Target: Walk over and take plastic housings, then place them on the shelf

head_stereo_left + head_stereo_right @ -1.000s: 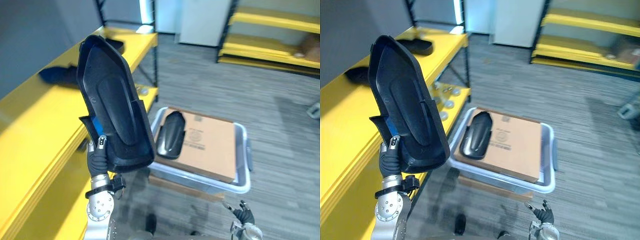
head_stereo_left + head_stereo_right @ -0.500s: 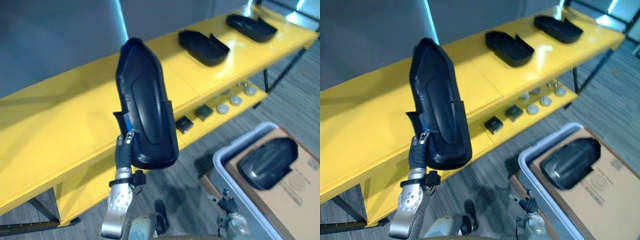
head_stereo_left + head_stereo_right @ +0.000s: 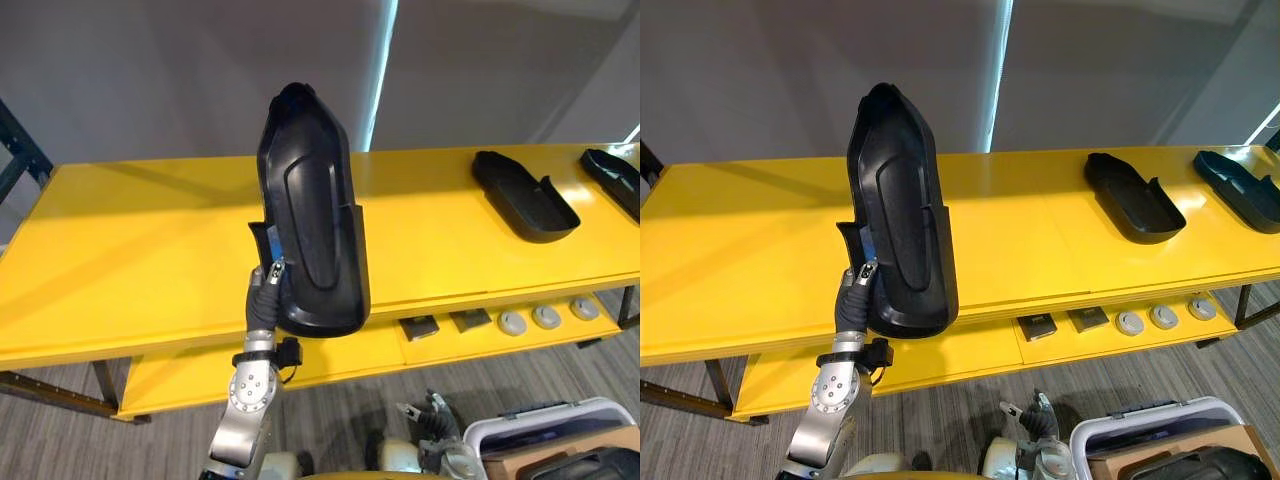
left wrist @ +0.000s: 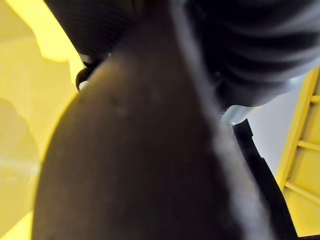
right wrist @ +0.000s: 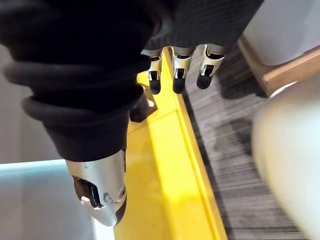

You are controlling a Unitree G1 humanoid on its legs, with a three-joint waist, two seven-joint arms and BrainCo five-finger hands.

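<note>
Long black plastic housing [image 3: 310,215] is in my left hand [image 3: 263,300], stood on end with the narrow tip up. Fingers are clamped on its lower edge. It's held in the air in front of the flat yellow shelf [image 3: 130,250], and I can't see it touching the top board. There's a bare stretch of board right behind it.

Two more black housings lie on that board off to my right, one mid-way [image 3: 525,195] and one at the far end [image 3: 612,178]. Both are well apart from mine.

My read: the pick and the walk-over are done, the place isn't. What's left is to lower it, lay it flat on the bare part and let go. Another dark housing [image 3: 590,468] sits with cardboard in the pale grey bin [image 3: 540,410] at lower right, so probably one more trip.

Right hand [image 5: 176,75] hangs low near the bin, fingers straight, holding nothing.

Views:
- Head views give the layout: top board, and a lower tier with small dark square blocks [image 3: 420,325] and round grey discs [image 3: 545,317].
- Left wrist view has the housing's dark surface right against the lens with yellow beside it. I get no grip read there, so I take it from the head views.
- Right wrist view confirms the straight fingers, with the yellow shelf edge and grey plank floor [image 5: 225,150] past them.
</note>
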